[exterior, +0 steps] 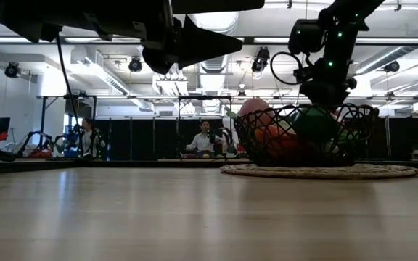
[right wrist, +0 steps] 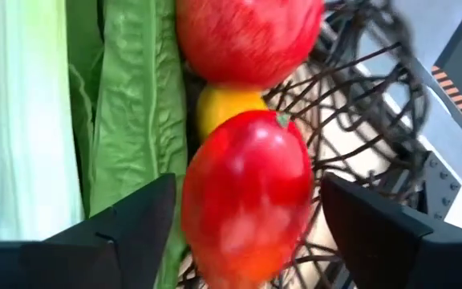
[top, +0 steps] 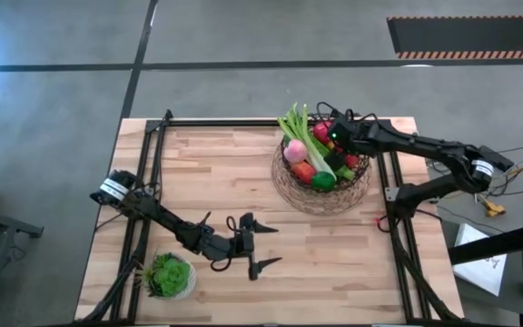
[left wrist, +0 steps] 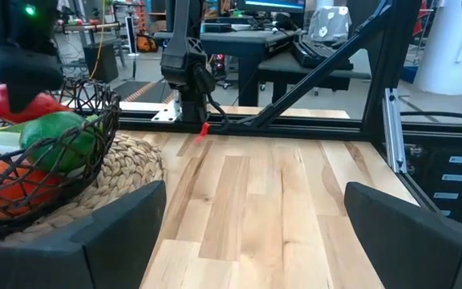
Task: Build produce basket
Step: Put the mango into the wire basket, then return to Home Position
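My right gripper [right wrist: 243, 233], spread wide, straddles 1 red fruit [right wrist: 247, 193] over the basket [top: 291, 186], apparently for release; left gripper [top: 260, 243] waits open.

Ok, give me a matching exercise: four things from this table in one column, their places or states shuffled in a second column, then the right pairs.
Things:
1. potted plant
2. basket
3. left gripper
4. right gripper

Places or states:
A. open, above the bare wood at the table's middle
B. over the basket, a red fruit between its open fingers
C. near the table's front left corner
D. on a woven mat, filled with produce

Pairs: 1-C, 2-D, 3-A, 4-B
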`<state>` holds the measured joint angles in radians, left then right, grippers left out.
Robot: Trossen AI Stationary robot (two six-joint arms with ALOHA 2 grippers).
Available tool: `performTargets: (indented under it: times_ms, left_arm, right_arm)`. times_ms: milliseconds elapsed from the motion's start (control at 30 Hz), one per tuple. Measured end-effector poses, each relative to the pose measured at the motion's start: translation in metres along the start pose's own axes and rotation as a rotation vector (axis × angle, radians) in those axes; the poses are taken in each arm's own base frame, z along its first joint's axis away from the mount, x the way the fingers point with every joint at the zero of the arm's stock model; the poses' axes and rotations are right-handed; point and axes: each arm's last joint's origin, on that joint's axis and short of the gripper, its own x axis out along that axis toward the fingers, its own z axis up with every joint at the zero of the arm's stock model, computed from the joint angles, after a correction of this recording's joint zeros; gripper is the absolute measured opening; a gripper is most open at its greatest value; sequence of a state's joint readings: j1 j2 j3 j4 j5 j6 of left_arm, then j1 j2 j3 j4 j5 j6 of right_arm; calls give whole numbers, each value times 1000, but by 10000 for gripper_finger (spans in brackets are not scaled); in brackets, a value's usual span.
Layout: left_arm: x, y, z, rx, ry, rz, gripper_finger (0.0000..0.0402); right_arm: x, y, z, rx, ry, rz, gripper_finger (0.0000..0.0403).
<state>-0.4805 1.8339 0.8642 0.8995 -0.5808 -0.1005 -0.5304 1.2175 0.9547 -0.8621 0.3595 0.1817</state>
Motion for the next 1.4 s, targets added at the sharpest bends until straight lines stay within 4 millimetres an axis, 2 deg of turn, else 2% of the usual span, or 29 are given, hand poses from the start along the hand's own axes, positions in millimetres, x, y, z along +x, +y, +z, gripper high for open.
performTargets:
  times_ms: [200,300,400,500,633,833,967,1067,1167,1333,1400]
  left_arm:
    - [-1,-2,0,0,0,-4,366]
    - [-2,-1,0,-19,-7,68,366]
    - [-5,-1,0,-15,-16,169,366]
    - [-11,-4,3,11,-19,211,366]
    - [-18,-8,10,16,-14,212,366]
    - [-27,-11,22,17,-14,211,366]
    - [-29,-8,24,32,1,215,365]
    - [-35,5,28,24,-5,227,355]
    - [-48,25,32,17,-6,207,338]
    - [-83,71,41,-21,-38,114,304]
    - [-99,89,42,-14,-61,128,293]
  right_arm:
    - [-18,-6,4,22,-36,0,319]
    - [-32,-4,-2,12,-80,19,315]
    - [-49,8,-15,-31,-145,73,301]
    - [-68,26,-38,-63,-232,171,281]
    - [-88,61,-77,-107,-390,384,249]
    - [-96,114,-145,-200,-649,725,206]
    - [-99,140,-185,-303,-774,936,184]
    - [-101,151,-209,-412,-841,1035,170]
    - [-101,158,-225,-489,-877,1080,157]
    - [-96,166,-233,-523,-868,1075,136]
    - [-94,168,-234,-522,-864,1055,128]
